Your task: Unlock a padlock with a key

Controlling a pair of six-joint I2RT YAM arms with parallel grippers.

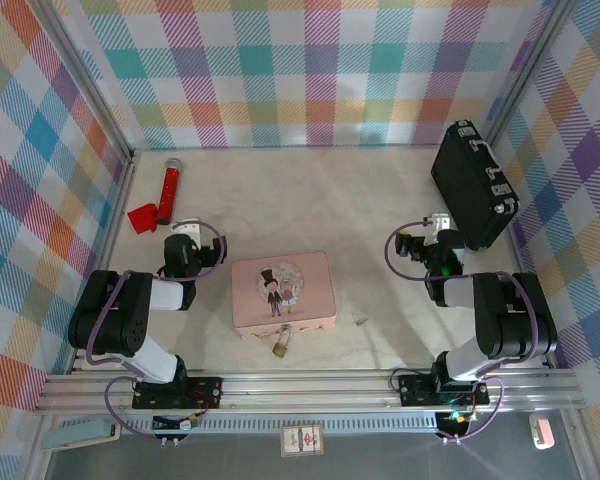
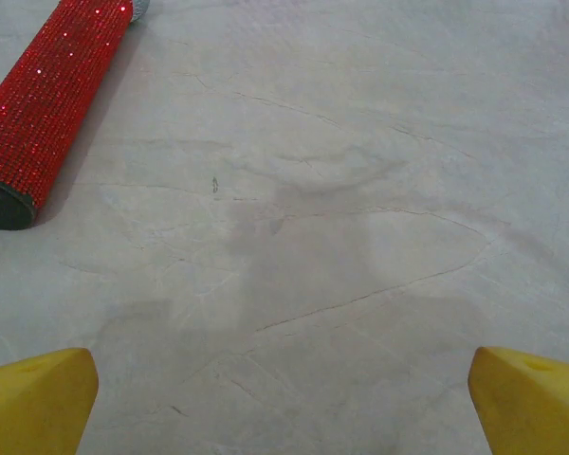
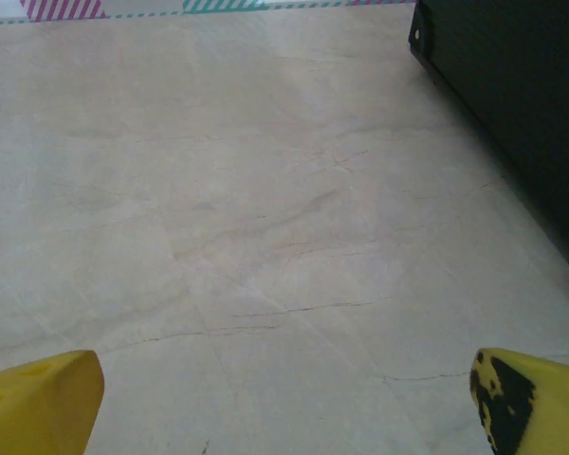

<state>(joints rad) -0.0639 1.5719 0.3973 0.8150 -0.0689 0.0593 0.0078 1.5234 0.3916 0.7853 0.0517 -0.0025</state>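
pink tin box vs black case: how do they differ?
The pink tin box has a cartoon couple on its lid; the black case is plain with silver latches. The box lies in the middle of the table; the case sits skewed at the far right edge. Both are rectangular and rest on the table.
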